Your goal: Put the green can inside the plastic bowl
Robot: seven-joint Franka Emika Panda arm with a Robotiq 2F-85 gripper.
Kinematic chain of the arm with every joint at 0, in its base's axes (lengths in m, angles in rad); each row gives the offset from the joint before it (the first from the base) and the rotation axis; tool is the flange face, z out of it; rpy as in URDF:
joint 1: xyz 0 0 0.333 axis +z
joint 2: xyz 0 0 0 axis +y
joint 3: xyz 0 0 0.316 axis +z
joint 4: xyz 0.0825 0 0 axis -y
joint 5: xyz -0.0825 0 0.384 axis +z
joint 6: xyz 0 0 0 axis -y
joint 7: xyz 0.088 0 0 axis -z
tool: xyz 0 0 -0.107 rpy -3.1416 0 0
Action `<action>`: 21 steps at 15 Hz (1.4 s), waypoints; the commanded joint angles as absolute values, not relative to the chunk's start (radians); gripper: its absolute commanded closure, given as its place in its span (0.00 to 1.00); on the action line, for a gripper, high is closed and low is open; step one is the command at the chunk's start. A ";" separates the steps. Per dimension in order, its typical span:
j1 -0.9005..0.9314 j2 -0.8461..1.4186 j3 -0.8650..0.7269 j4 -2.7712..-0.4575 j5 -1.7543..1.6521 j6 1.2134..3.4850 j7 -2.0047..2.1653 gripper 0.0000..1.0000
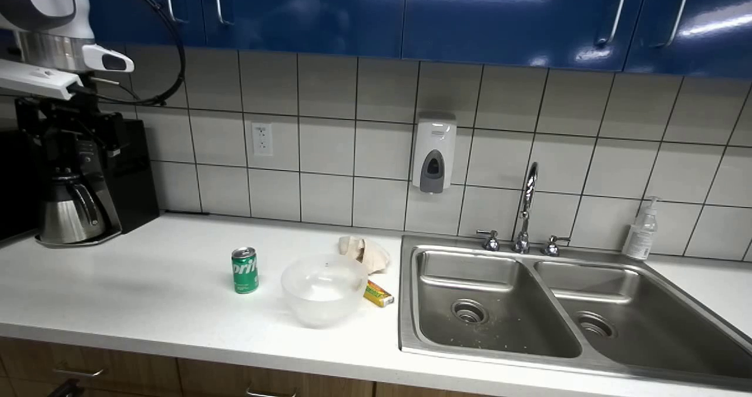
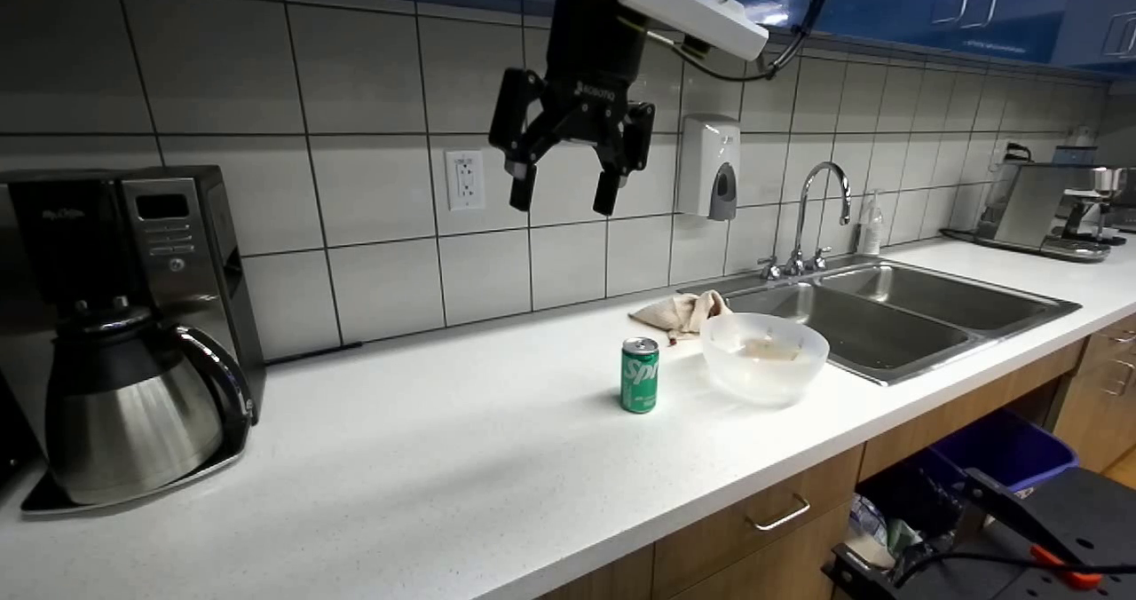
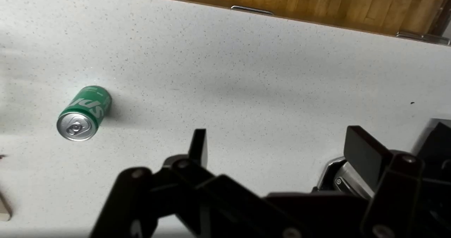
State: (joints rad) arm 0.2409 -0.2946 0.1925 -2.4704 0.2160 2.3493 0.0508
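The green can (image 1: 245,272) stands upright on the white counter in both exterior views (image 2: 639,380). It also shows at the left of the wrist view (image 3: 88,106), its silvery top toward the camera. The translucent plastic bowl (image 1: 320,303) sits on the counter beside the can, on the sink side. The bowl is not clearly visible in the wrist view. My gripper (image 2: 565,193) is open and empty, high above the counter. In the wrist view my gripper (image 3: 276,137) has its fingers wide apart, and the can lies off to their left.
A coffee maker with a steel pot (image 2: 133,422) stands at the counter's end. A beige cloth (image 1: 370,255) and a small yellow packet (image 1: 378,294) lie by the bowl. The double steel sink (image 1: 408,315) lies beyond them. A soap dispenser (image 2: 707,161) hangs on the tiled wall.
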 commanded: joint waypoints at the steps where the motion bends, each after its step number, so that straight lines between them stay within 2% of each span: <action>1: 0.250 -0.303 0.184 -2.508 0.249 2.377 0.024 0.00; 14: 0.212 -0.233 0.205 -2.634 0.164 2.666 0.126 0.00; 21: 0.130 -0.215 0.156 -2.667 0.077 2.703 0.143 0.00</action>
State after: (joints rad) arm 0.1682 -0.2180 0.1745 -2.6560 0.1155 2.6869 0.1236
